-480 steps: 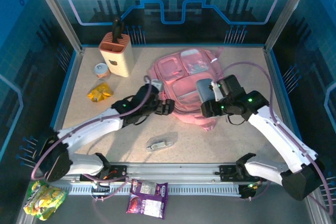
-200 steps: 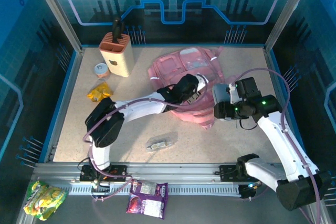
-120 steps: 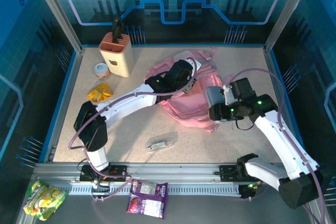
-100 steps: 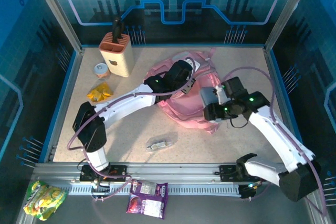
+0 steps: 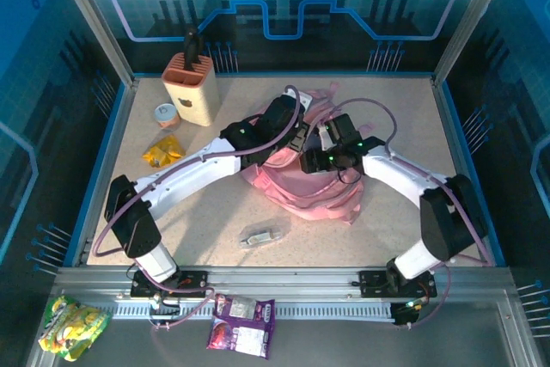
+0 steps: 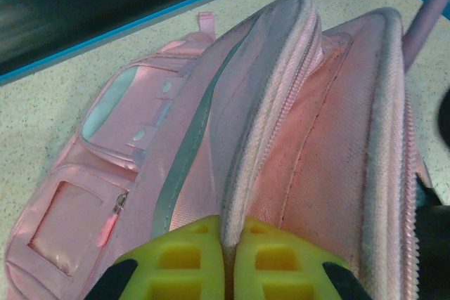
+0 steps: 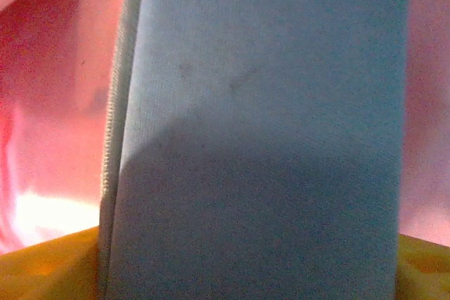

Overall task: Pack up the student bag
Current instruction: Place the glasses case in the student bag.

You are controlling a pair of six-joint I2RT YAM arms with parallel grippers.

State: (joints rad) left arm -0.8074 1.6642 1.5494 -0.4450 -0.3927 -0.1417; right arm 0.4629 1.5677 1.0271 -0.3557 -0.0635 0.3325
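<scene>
**A:** How is the packing going?

**B:** About midway, I'd judge. The left gripper (image 6: 226, 258) is clenching the zipper edge of the student bag (image 6: 176, 166). The bag is lying directly ahead of it and stretching away from its fingers, and the grip is lifting the mouth open.

**A:** And the other arm?

**B:** The right gripper (image 5: 308, 163) is reaching into that opening, close beside the left one. A grey-blue pencil case (image 7: 260, 138) is sitting between its fingers, with pink lining showing on either side. So the case is going in, or is already in.

**A:** Is it squeezing or letting go?

**B:** I cannot tell. The case is spanning the gap from finger to finger, but nothing is showing whether they are pressing on it.

**A:** What is remaining?

**B:** Probably freeing the case, pulling the arm out and zipping up. A small clear packet (image 5: 264, 234) is lying on the table (image 5: 361, 247) well behind both grippers, toward the arm bases. A yellow packet (image 5: 163, 151) is lying well off to the left gripper's left. I'm only guessing those belong in the bag.
</scene>
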